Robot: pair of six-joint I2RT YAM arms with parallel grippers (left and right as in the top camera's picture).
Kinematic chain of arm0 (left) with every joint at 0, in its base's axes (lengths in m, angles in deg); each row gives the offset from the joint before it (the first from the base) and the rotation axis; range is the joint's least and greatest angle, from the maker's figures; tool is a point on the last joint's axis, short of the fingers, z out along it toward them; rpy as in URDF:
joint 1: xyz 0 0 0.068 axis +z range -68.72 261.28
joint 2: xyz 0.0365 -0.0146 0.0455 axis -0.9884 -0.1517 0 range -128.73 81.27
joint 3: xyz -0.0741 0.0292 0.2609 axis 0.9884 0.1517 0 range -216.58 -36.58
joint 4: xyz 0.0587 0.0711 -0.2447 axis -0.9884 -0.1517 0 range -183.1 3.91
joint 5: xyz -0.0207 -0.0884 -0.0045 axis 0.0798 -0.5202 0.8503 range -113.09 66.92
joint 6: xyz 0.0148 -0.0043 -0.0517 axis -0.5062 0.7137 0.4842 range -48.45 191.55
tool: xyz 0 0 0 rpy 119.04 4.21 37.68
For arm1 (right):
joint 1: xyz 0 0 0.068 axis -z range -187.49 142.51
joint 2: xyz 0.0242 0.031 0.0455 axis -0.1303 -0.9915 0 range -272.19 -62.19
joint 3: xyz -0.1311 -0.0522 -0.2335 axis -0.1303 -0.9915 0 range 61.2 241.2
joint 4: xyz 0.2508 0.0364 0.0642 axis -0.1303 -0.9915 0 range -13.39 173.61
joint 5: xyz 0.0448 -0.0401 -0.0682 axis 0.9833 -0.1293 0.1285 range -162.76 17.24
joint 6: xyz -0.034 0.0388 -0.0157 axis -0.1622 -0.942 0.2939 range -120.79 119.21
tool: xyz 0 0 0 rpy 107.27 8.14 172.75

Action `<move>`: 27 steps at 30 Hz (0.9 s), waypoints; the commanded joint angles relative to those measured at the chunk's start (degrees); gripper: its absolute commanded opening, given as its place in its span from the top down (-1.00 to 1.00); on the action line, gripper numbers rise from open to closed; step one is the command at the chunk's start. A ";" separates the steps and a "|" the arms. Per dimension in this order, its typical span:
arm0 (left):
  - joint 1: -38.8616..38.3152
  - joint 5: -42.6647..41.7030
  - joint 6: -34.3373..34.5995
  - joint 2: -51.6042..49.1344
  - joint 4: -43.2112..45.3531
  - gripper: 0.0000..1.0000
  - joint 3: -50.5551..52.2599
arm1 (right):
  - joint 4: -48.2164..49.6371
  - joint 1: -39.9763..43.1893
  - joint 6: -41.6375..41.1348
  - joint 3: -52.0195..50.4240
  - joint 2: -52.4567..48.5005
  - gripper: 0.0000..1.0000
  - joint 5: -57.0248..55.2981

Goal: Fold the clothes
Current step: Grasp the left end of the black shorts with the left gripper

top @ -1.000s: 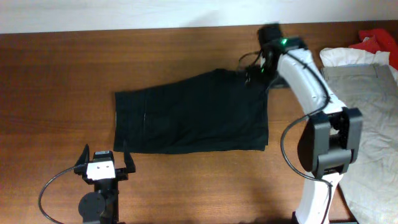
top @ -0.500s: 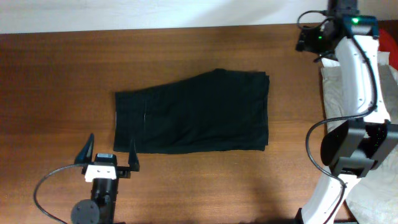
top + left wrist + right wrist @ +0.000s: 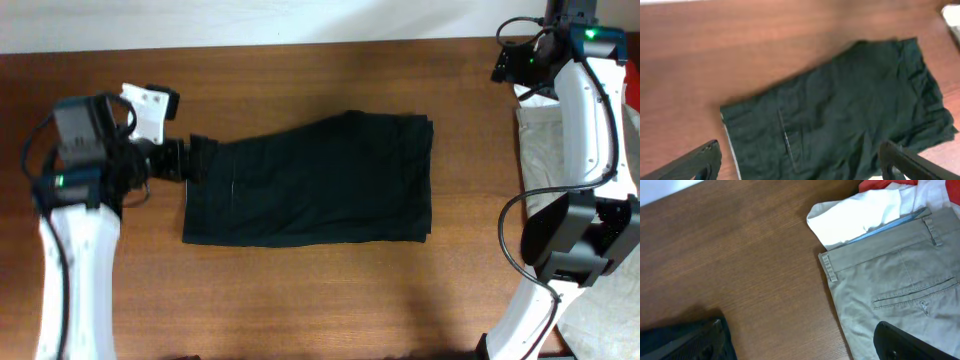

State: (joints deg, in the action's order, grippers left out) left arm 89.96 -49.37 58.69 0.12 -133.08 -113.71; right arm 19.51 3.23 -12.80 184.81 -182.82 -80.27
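Note:
Black shorts [image 3: 310, 185] lie flat, folded, in the middle of the wooden table; they also fill the left wrist view [image 3: 840, 110]. My left gripper [image 3: 193, 158] hovers at the shorts' upper left corner. In its own view the left gripper [image 3: 800, 167] is open and empty above the cloth. My right gripper [image 3: 514, 66] is at the back right, away from the shorts. It is open and empty [image 3: 797, 345] over bare table next to khaki trousers [image 3: 900, 280].
A pile of clothes sits at the table's right edge: khaki trousers [image 3: 590, 170], a white garment [image 3: 855, 217] and a red one [image 3: 885, 185] behind them. The right arm's base [image 3: 560, 250] stands at the front right.
My left arm swung from the table's front edge up to the shorts' left end. My right gripper left the shorts' upper right corner and went to the back right.

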 commanded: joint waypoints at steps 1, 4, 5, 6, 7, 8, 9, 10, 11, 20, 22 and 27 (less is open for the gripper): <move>0.24 0.11 -0.28 -9.86 -1.05 -0.98 -1.79 | 0.04 -0.15 -0.46 0.70 0.57 -0.97 -0.70; 1.90 0.83 -0.26 -18.64 -2.01 -0.98 -1.79 | 0.04 -0.15 -0.46 0.70 0.57 -0.97 -0.70; 2.86 0.81 -0.04 -20.92 -2.10 -0.98 -1.79 | 0.04 -0.15 -0.46 0.70 0.57 -0.97 -0.70; 4.15 0.59 0.15 -23.34 -1.73 -0.98 -1.79 | 0.04 -0.15 -0.46 0.70 0.57 -0.97 -0.70; 5.95 0.37 0.15 -25.68 -1.42 -0.98 -1.79 | 0.04 -0.15 -0.46 0.70 0.57 -0.97 -0.70; 7.26 -0.46 0.13 -26.95 -1.40 -0.98 -1.79 | 0.04 -0.15 -0.46 0.70 0.57 -0.97 -0.70; 8.41 -1.46 0.13 -28.13 -1.51 -0.98 -1.79 | 0.04 -0.15 -0.46 0.70 0.57 -0.97 -0.70; 10.03 -2.84 0.13 -30.10 -1.75 -0.98 -1.79 | 0.04 -0.15 -0.46 0.70 0.57 -0.97 -0.70; 10.93 -4.61 0.13 -31.56 -1.86 -0.98 -1.77 | 0.04 -0.15 -0.46 0.70 0.57 -0.97 -0.70; 11.08 -13.07 -3.13 -42.75 -6.25 -0.96 -1.60 | 0.04 -0.15 -0.46 0.70 0.57 -0.97 -0.70; 11.08 -15.13 -3.13 -44.54 -6.69 -0.79 -1.55 | 0.04 -0.15 -0.46 0.70 0.57 -0.97 -0.70; 11.08 -15.28 -3.10 -45.27 -6.23 0.15 -1.55 | 0.04 -0.15 -0.46 0.70 0.57 -0.97 -0.70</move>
State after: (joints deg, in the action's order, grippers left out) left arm 101.55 -67.07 56.17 -41.54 -139.63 -116.68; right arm 19.53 3.23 -12.78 184.81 -182.82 -80.29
